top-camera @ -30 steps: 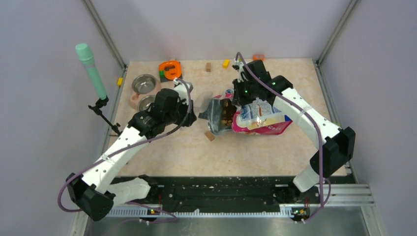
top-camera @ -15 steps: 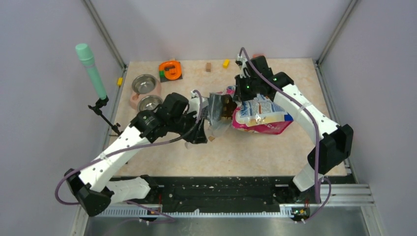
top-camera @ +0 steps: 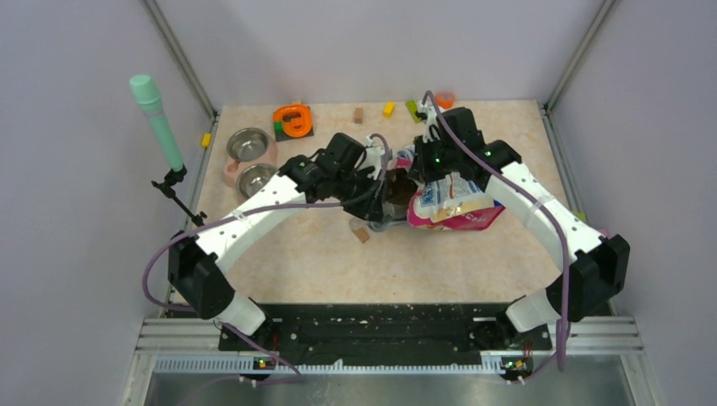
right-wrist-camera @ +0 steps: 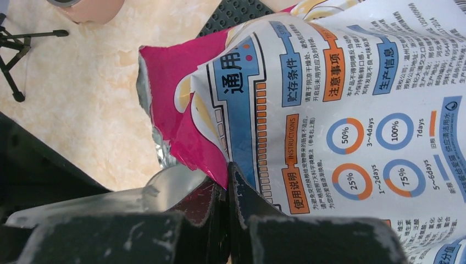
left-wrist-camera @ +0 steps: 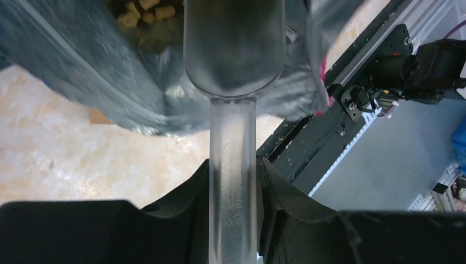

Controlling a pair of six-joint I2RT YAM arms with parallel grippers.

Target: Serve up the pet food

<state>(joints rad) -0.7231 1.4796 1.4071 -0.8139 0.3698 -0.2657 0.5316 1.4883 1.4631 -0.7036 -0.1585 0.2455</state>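
My left gripper [left-wrist-camera: 233,176] is partly closed, its two black fingers [left-wrist-camera: 192,187] clamped on the flat handle of a clear plastic scoop [left-wrist-camera: 233,55]. The handle runs straight out between them and widens into a rounded, frosted bowl that sits at the open mouth of the bag [right-wrist-camera: 340,99]. My right gripper [right-wrist-camera: 228,181] is pinched fully together on the torn pink edge of that bag. The kibble [left-wrist-camera: 144,7], small brown pellets, lies inside the bag beside the scoop's bowl, against the crinkled silver lining. The bag is glossy film, pink and white with blue and orange printed panels, and it lies on its side on the mottled beige table [top-camera: 321,254]. A small tan block [top-camera: 361,233] rests on the table just beside the bag's mouth. My left arm reaches forward and bends right across the table, wrist turned toward the bag. My right arm arches up and inward with its wrist over the bag's top, so both grippers meet at the mouth
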